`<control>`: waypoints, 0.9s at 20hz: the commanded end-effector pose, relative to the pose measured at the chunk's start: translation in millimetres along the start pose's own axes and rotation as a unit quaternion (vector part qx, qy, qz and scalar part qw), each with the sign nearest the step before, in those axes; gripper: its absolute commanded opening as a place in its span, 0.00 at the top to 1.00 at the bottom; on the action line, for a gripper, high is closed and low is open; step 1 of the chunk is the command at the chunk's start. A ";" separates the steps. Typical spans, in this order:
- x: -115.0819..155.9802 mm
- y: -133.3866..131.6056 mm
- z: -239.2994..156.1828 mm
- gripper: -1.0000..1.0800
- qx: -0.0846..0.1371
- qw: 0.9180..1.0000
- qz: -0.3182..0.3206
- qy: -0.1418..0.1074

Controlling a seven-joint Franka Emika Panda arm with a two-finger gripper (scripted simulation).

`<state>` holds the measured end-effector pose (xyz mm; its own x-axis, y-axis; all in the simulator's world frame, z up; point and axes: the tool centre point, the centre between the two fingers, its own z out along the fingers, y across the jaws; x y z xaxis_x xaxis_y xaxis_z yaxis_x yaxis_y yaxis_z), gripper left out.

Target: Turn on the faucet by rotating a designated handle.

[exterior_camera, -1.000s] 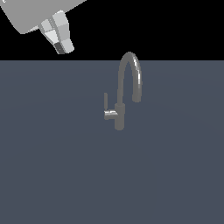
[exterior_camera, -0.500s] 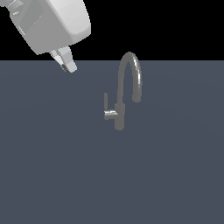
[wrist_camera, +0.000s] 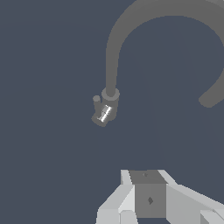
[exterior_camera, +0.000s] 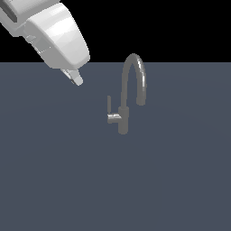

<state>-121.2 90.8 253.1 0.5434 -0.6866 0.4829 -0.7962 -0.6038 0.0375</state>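
The faucet [exterior_camera: 123,121] is a small grey tap standing on the dark floor, its arched spout [exterior_camera: 135,63] bending over toward the exterior view's right. The handle [exterior_camera: 109,108] is a thin rod standing up from a shiny stub on the body's left side in the exterior view. My gripper [exterior_camera: 77,81] hangs up and to the exterior view's left of the handle, well apart from it, its fingers together and holding nothing. In the wrist view the faucet [wrist_camera: 110,98], the handle [wrist_camera: 101,112] and the spout [wrist_camera: 131,19] lie ahead of the gripper [wrist_camera: 148,176].
The white arm [exterior_camera: 49,31] reaches in from the upper corner at the exterior view's left. A flat dark grey-blue floor [exterior_camera: 115,189] spreads all around the tap.
The arm has come down and toward the exterior view's right, bringing the gripper nearer the faucet. Faucet and handle have not moved.
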 end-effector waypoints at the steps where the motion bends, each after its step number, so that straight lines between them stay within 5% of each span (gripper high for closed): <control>1: 1.1 -5.8 6.9 1.00 -0.003 1.000 0.013 0.007; 18: 11.5 -31.5 41.7 1.00 -0.023 0.996 0.075 0.042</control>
<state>-81.4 85.5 223.1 0.4040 -0.7289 0.5527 -0.8750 -0.4842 0.0011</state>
